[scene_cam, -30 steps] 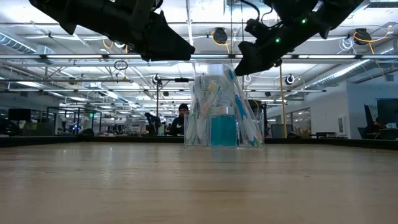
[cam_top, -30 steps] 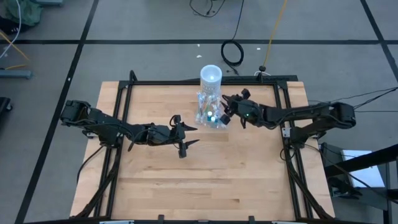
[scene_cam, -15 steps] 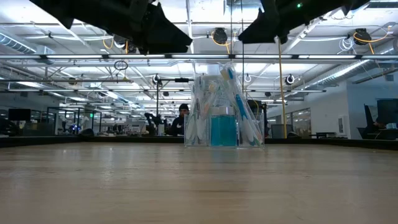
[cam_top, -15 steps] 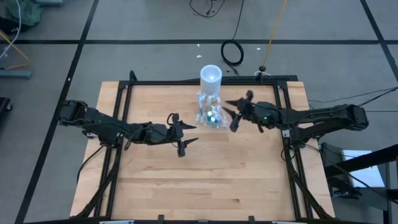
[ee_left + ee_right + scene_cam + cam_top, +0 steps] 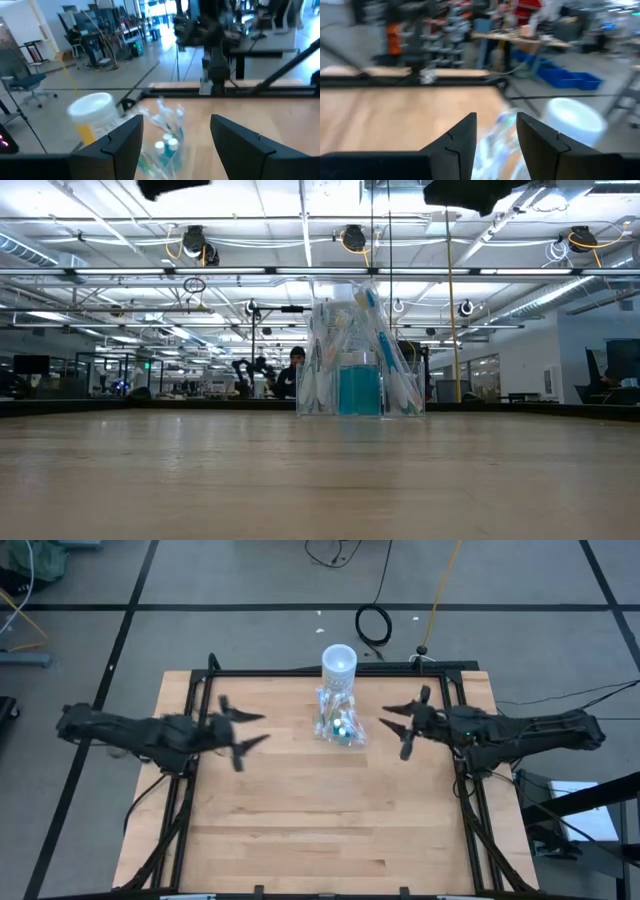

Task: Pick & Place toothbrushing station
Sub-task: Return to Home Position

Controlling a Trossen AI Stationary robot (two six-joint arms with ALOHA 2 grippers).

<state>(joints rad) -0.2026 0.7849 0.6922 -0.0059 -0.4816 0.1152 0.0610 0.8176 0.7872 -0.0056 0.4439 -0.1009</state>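
Right gripper (image 5: 395, 722): empty, dark fingers parted to a moderate gap, raised above the table near the right side of the task's container, but not touching it. Left gripper (image 5: 250, 729): likewise empty and spread wide, raised over the left part of the light wooden table (image 5: 300, 830), well apart from the container. Nothing held between the fingers in either wrist view.

Likely hazard, as a judgement: a low or inward swing of the nearer right arm on its way home, enough to clip the brush heads poking above the rim and to tip or slide so light a container. Less danger from the left side, given the wider gap. Also possible: a knock passed on to the tall opaque white cylinder (image 5: 339, 662) just behind.

Toothbrushing station: a small clear see-through plastic container (image 5: 338, 725), upright at the back middle of the table, between the two grippers. Inside, slim blue, white and green toothbrushes (image 5: 385, 350), leaning and crossing one another, heads above the rim. Among them, small blue tubes with white caps (image 5: 359, 388), standing low in the middle; exact count hard to tell.

White cylinder just beyond the container, toward the table's far edge. Impossible to tell whether touching or a little apart. Contents, if any, not visible.
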